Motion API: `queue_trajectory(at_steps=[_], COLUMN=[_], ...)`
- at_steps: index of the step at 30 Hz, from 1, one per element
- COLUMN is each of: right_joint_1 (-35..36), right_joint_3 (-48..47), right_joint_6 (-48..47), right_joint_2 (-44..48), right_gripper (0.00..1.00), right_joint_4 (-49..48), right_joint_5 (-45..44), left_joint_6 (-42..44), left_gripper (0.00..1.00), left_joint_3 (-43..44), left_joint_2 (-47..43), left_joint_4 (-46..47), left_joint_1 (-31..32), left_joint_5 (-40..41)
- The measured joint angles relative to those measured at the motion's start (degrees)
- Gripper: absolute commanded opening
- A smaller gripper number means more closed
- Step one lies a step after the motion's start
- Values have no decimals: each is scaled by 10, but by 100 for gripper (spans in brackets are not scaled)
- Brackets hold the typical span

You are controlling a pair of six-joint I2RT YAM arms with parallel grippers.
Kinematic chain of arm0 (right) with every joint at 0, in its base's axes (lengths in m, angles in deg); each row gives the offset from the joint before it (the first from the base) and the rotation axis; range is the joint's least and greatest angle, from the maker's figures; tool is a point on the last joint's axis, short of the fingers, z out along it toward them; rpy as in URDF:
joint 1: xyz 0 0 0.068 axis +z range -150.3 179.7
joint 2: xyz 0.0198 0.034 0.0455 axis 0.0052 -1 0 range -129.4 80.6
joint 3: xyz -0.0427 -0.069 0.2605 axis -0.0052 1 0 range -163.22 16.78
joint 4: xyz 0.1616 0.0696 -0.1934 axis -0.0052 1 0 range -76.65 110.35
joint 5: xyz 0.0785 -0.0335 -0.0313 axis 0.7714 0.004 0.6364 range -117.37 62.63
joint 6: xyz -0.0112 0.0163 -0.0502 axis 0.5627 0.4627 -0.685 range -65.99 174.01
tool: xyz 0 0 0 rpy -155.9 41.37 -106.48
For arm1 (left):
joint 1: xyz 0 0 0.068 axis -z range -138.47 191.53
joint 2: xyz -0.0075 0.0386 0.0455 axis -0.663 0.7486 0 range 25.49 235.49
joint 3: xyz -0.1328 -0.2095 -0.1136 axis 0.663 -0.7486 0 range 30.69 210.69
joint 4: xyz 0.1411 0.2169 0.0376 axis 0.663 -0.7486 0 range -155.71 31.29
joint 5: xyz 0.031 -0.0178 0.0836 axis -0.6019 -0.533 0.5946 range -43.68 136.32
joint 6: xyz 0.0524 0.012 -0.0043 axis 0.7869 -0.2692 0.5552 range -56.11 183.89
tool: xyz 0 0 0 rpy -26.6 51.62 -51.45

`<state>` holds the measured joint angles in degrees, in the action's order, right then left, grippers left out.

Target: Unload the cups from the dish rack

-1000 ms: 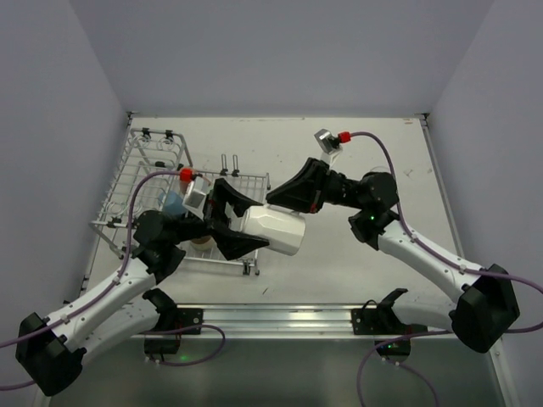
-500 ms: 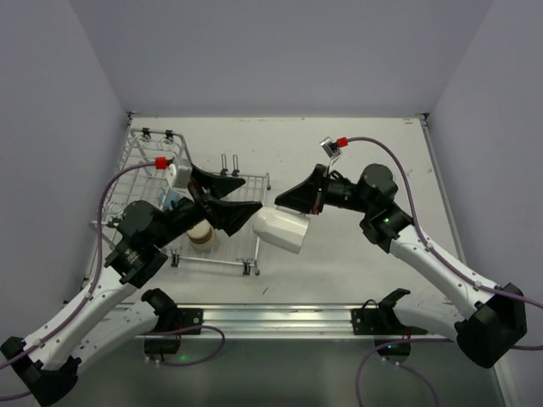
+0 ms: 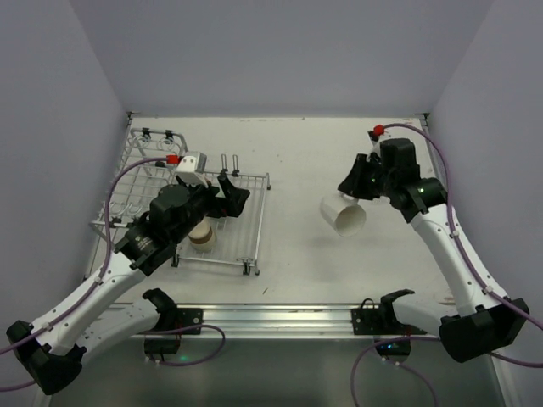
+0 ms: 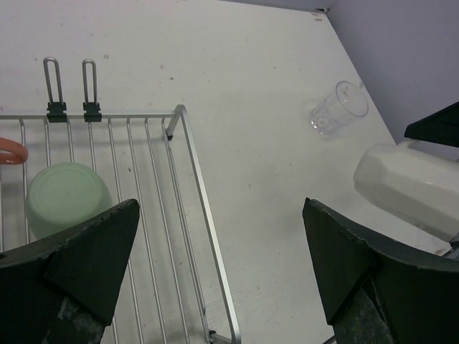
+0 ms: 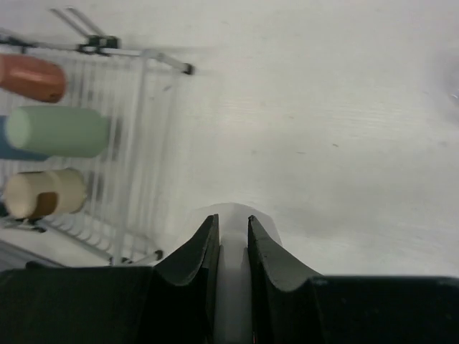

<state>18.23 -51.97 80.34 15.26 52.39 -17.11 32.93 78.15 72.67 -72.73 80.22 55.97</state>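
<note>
The silver wire dish rack (image 3: 136, 182) stands at the table's left. In the right wrist view it (image 5: 154, 136) holds a brown cup (image 5: 29, 77), a pale green cup (image 5: 61, 131), a blue cup (image 5: 6, 147) and a cream-and-brown cup (image 5: 43, 193), all standing upside down. My right gripper (image 3: 348, 193) is shut on the handle of a white cup (image 3: 344, 216) and holds it tilted above the table right of the rack; its jaws pinch the handle. My left gripper (image 3: 233, 193) is open and empty over the rack's right edge (image 4: 201, 208), with the green cup (image 4: 68, 197) below left.
A clear cup (image 4: 337, 109) lies on the bare table beyond the rack, towards the far right wall. The held white cup (image 4: 412, 186) hangs to the right of my left gripper. Two upright wire loops (image 4: 68, 86) stand at the rack's far edge. Walls close the table on three sides.
The white cup passed from my left gripper to my right one. The right gripper has carried it to the right, away from the rack. The left gripper opened and drew back over the rack.
</note>
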Motion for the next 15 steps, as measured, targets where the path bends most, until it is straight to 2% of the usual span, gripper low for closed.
queue_trajectory(at_steps=[4, 8, 15], right_joint_1=[-82, -164, -249], right_joint_3=[0, 0, -18], right_joint_6=[-26, -42, -45], right_joint_2=[-1, -14, -110], right_gripper=[0, 0, 0], right_joint_4=[83, 123, 160], right_joint_5=[-41, -62, -64], left_joint_6=[0, -1, -26], left_gripper=[100, 100, 100], left_joint_3=[0, 0, 16], left_joint_2=[4, 25, 103], left_joint_4=[2, 2, -11], left_joint_1=[0, 0, 0], left_joint_5=[-1, -5, -6])
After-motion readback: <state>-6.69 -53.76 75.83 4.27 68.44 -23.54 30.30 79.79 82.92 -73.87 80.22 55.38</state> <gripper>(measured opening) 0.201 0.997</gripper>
